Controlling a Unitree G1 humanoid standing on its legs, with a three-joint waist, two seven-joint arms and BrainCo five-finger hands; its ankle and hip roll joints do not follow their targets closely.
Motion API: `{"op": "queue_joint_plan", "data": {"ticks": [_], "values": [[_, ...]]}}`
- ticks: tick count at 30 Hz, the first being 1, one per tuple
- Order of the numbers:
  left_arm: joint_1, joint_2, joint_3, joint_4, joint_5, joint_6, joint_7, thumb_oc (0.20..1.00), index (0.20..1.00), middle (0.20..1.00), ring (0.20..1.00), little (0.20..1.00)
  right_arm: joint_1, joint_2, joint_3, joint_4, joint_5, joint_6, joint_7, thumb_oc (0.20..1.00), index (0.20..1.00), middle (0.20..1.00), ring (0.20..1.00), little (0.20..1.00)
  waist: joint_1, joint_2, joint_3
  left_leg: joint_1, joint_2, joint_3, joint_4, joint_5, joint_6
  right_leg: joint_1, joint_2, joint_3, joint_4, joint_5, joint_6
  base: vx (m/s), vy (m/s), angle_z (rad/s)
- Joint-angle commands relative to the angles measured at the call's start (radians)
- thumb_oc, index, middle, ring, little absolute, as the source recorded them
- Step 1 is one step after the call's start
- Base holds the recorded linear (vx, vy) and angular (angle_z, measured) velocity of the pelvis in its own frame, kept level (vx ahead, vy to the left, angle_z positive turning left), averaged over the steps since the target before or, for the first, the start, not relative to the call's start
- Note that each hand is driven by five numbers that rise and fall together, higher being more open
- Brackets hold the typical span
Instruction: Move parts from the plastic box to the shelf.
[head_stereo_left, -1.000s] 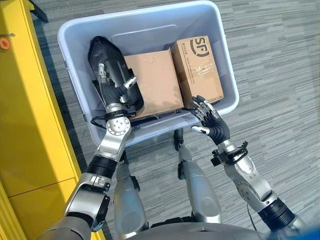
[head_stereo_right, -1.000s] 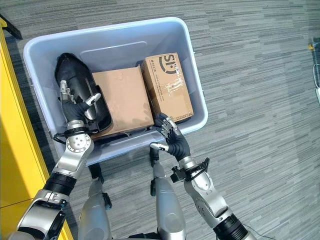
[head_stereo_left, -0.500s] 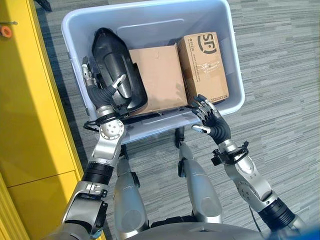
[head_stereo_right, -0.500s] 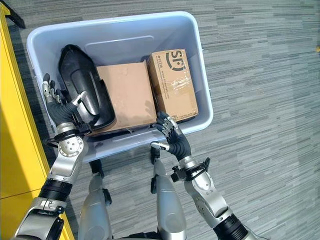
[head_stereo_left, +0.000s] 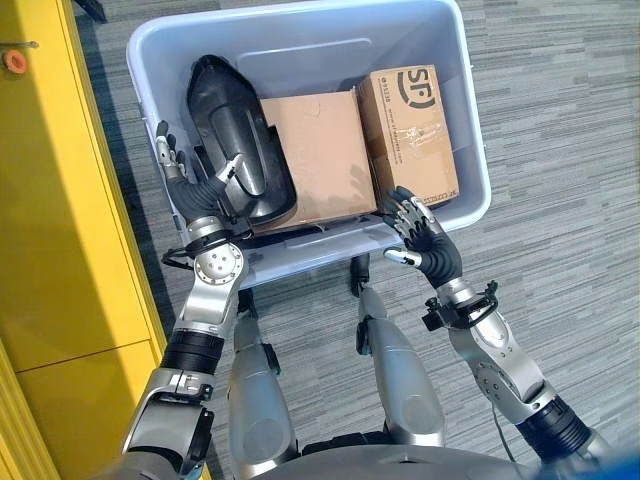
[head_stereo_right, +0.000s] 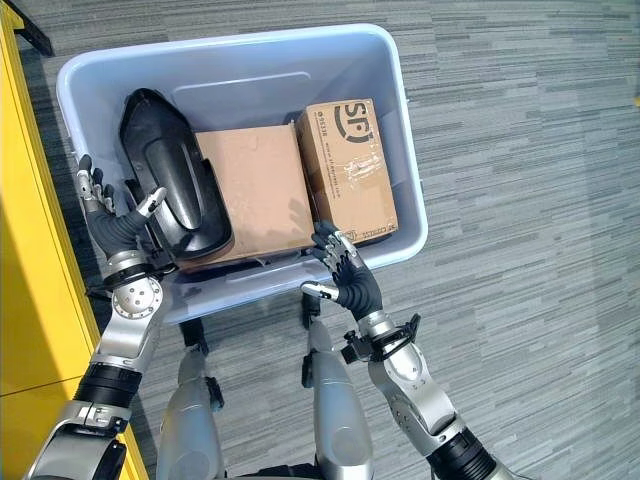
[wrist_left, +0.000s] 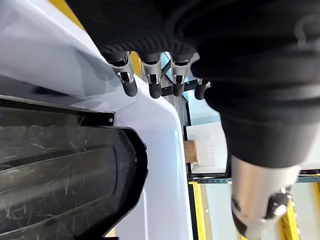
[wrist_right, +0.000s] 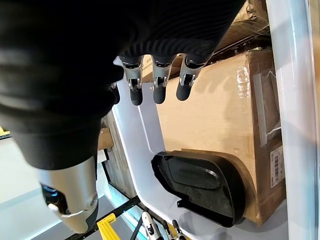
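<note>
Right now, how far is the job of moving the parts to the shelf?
Nothing looks moved yet: the black part and two cardboard boxes lie in the plastic box. The left hand is open beside the black part; the right hand is open at the near rim. All transfers remain.

Plastic box (head_stereo_left: 470, 150) looked smooth, pale, slightly glossy plastic. Black part (head_stereo_left: 235, 150) was moulded plastic, scuffed and scratched, semi-matt. Two cardboard boxes (head_stereo_left: 318, 160) were matt brown, the smaller taped over, probably clear tape. Floor (head_stereo_left: 560, 120) was ribbed grey carpet. Shelf (head_stereo_left: 50, 200) had smooth yellow paint.
</note>
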Motion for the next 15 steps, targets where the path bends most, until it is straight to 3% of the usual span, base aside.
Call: {"op": "queue_joint_plan", "data": {"ticks": [1, 15], "values": [[-0.006, 0.039, 0.023, -0.044, 0.039, -0.064, 0.014, 1.000, 1.000, 1.000, 1.000, 1.000, 0.001, 0.003, -0.038, -0.075, 0.022, -0.066, -0.007, 1.000, 1.000, 1.000, 1.000, 1.000, 0.005, -0.046, -0.007, -0.040, -0.015, -0.039, 0.041, -0.004, 0.011, 0.009, -0.023, -0.019, 0.004, 0.001, 0.065, 0.00, 0.000, 0.00], [0.004, 0.025, -0.001, 0.077, 0.002, -0.042, -0.003, 1.000, 1.000, 1.000, 1.000, 1.000, 0.012, -0.008, -0.039, -0.071, 0.019, -0.062, -0.008, 1.000, 1.000, 1.000, 1.000, 1.000, 0.004, -0.055, 0.006, -0.064, -0.017, -0.047, 0.053, -0.002, 0.013, -0.005, -0.024, -0.020, 0.004, 0.006, 0.063, 0.00, 0.000, 0.00]]}}
